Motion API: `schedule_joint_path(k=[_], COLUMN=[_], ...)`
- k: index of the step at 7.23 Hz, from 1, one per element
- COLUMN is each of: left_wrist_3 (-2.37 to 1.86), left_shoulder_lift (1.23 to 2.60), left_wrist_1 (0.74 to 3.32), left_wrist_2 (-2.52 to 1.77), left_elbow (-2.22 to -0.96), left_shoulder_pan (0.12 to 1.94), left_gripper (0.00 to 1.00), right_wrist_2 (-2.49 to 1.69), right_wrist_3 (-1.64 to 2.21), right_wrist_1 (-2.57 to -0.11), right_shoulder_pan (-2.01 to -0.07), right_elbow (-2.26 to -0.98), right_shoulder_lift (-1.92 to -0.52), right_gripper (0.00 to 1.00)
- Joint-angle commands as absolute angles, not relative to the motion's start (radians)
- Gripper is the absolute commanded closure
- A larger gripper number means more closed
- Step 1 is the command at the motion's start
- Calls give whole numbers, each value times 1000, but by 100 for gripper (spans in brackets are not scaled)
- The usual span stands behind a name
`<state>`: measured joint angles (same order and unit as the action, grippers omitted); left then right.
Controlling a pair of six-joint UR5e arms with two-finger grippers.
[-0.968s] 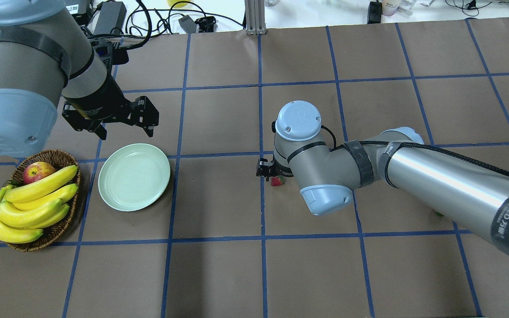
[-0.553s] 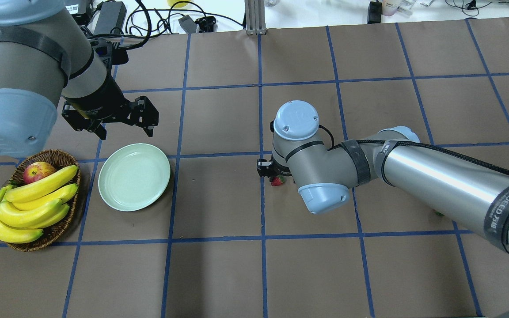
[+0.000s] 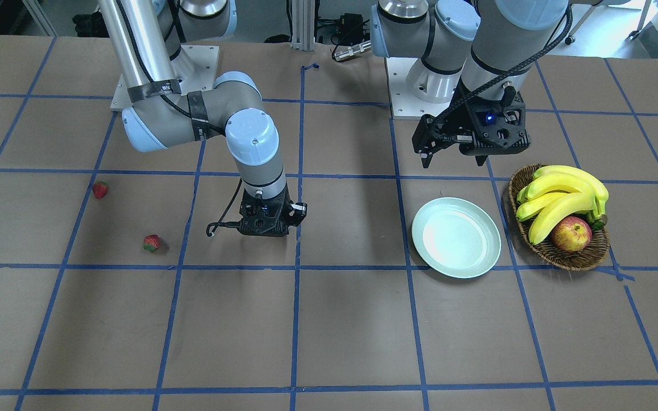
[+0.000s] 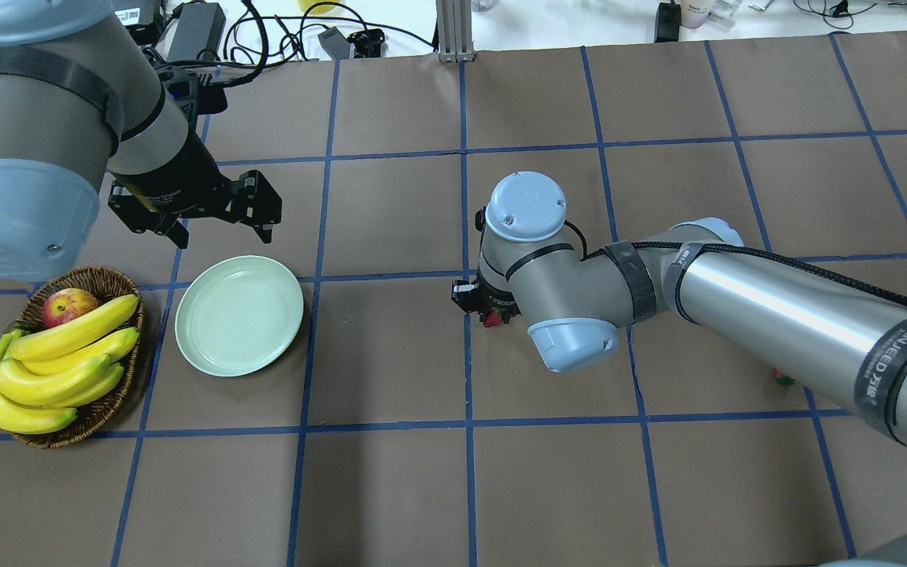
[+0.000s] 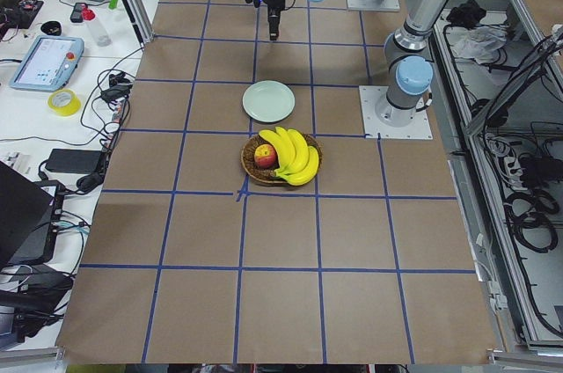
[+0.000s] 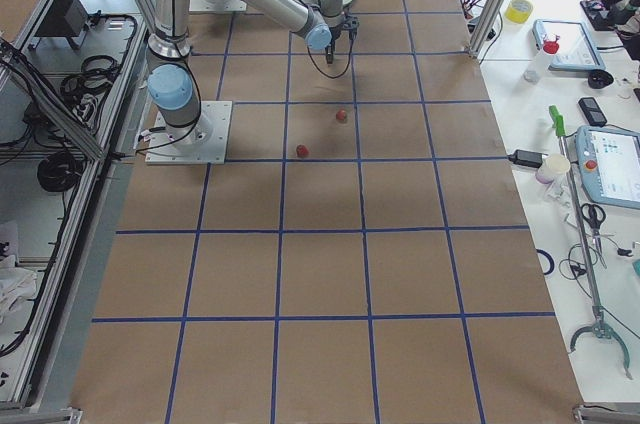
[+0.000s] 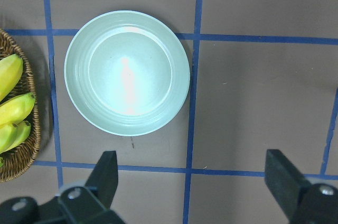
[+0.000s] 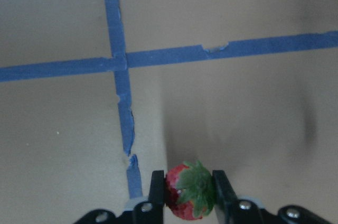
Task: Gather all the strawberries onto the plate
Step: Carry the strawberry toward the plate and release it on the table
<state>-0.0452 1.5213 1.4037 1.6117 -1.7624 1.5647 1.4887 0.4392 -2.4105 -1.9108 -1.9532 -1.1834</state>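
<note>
On your gridded brown tabletop (image 4: 390, 354), the right hand (image 8: 188, 180) pinches a strawberry (image 8: 182, 200), while the left hand (image 7: 193, 179) hangs spread wide above the plate (image 7: 127, 73).

The basket (image 4: 109, 276) and left gripper (image 4: 225, 236) stand close by the plate (image 4: 239, 315).

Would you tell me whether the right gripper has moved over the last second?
Yes: the right gripper, shut on a strawberry, shifted slightly toward the plate.

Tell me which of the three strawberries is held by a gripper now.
The strawberry clamped in the right gripper; the other two strawberries lie loose on the table, untouched.
</note>
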Motion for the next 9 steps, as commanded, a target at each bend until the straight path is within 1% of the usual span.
schedule_joint_path(k=[1, 4, 5, 6, 7, 9], left_wrist_3=[-40, -34, -44, -46, -49, -44], left_shoulder_lift=[1525, 1531, 1535, 1539, 1542, 1554], left_wrist_1=[1402, 1405, 1407, 1401, 1384, 1385], left_wrist_2=[1634, 1637, 1638, 1632, 1632, 1621], left_elbow=[-1756, -1750, -1750, -1749, -1758, -1752], left_shoulder_pan=[1563, 1531, 1532, 1531, 1522, 1476], left_gripper=[0, 0, 0, 0, 0, 0], right_wrist_2=[1377, 1215, 1219, 1221, 1229, 1239], right_wrist_3=[519, 593, 601, 610, 638, 649], right_wrist_1=[-2411, -2415, -2410, -2405, -2384, -2285], right_shoulder_pan=[-1943, -2047, -2054, -2054, -2056, -2056], right_elbow=[-1907, -1720, -1718, -1720, -1721, -1721], right_shoulder_lift=[-1174, -1034, -1028, -1031, -1031, -1069], right_gripper=[82, 80, 67, 43, 1, 0])
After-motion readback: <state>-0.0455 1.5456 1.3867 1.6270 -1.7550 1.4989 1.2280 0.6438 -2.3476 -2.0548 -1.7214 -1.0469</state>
